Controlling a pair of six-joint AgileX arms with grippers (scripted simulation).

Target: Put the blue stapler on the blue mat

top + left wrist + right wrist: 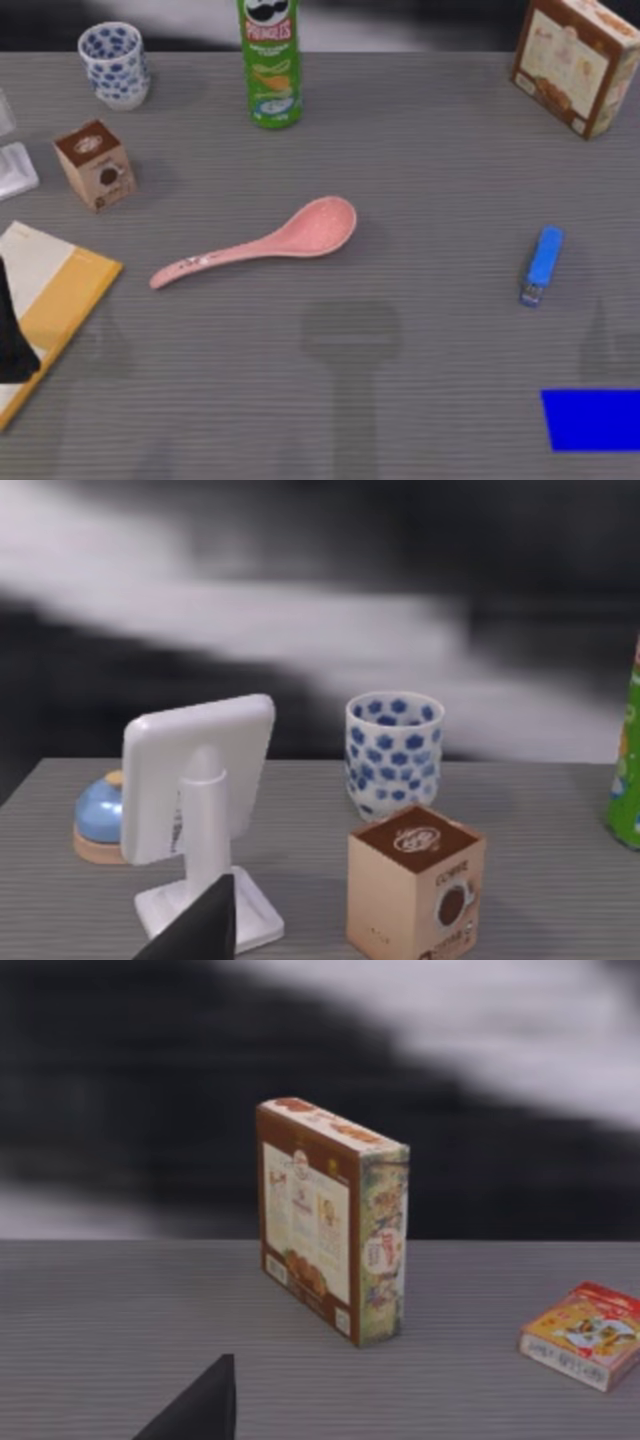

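The blue stapler (541, 265) lies flat on the right side of the table, its darker silvery tip toward the front edge. The blue mat (595, 420) is a flat deep-blue rectangle at the front right corner, a short way in front of the stapler and apart from it. Neither appears in the wrist views. Only my left gripper shows in the top view, its dark tip at the left edge. Only a dark tip of my left gripper (205, 930) and of my right gripper (205, 1405) shows in each wrist view, above bare table and far from the stapler.
A pink spoon (270, 243) lies mid-table. At the back stand a green Pringles can (269, 60), a blue-flowered cup (115, 63) and a brown carton (580, 62). A coffee box (95, 165), a white stand (15, 170) and a yellow-white book (55, 295) are at the left.
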